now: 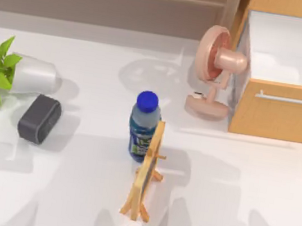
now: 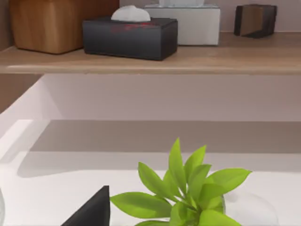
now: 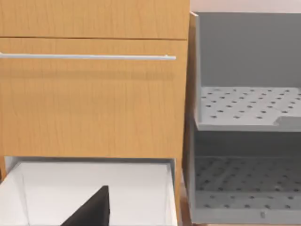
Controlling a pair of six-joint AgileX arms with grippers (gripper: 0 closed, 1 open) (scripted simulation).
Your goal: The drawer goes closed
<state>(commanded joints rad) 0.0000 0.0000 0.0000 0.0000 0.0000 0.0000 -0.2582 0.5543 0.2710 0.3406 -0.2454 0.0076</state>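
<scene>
We are starting the closing step: the drawer (image 1: 281,110) is standing pulled out at the worktop's (image 1: 71,192) far right, and our right end effector (image 3: 89,209), its opening impossible to tell, is hanging in front of it, needing to push its front inward.

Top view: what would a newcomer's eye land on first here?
Probably the drawer at the table's far right, pulled out with its white inside showing and the silver bar handle on its orange-brown front. Right beside it stands a pink fan. In the middle, a blue-capped bottle stands against a small wooden easel, and a potted plant lies tipped over at the left.
</scene>
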